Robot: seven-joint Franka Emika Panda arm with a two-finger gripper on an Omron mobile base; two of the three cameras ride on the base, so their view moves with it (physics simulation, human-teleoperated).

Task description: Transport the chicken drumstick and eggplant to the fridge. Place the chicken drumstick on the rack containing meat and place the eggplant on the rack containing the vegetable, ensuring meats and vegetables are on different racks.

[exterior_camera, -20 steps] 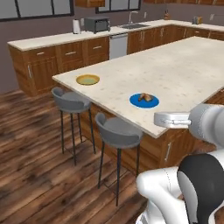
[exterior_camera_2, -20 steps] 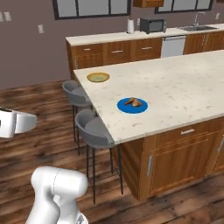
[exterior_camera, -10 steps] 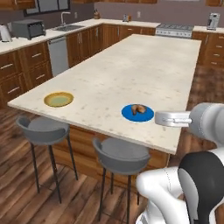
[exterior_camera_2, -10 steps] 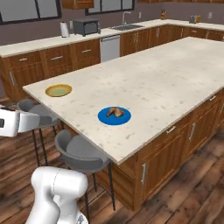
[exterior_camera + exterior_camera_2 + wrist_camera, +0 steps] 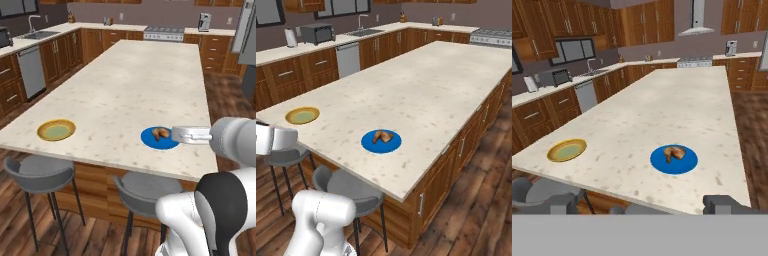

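The chicken drumstick point(image 5: 161, 133) point(image 5: 381, 136) point(image 5: 673, 153), golden-brown and lumpy, lies on a round blue plate point(image 5: 684, 164) near the front edge of the long pale island counter point(image 5: 130, 85). My gripper point(image 5: 644, 204) hangs open and empty in front of that edge, short of the plate. Its two dark fingertips point(image 5: 562, 202) stand far apart. In the left base view the gripper point(image 5: 181, 134) sits just right of the plate. The eggplant is out of view. A grey slab at the far right looks like the fridge point(image 5: 248, 30); its racks are out of view.
A yellow dish point(image 5: 56, 130) point(image 5: 567, 149) sits on the counter left of the blue plate. Two grey stools point(image 5: 37, 172) point(image 5: 147, 189) stand under the front edge. Wooden cabinets, a sink point(image 5: 39, 34) and a stove point(image 5: 165, 33) line the far walls.
The whole scene has shifted as the base drove: the island now runs lengthwise away from me and the blue plate sits closer. The gripper has stayed open.
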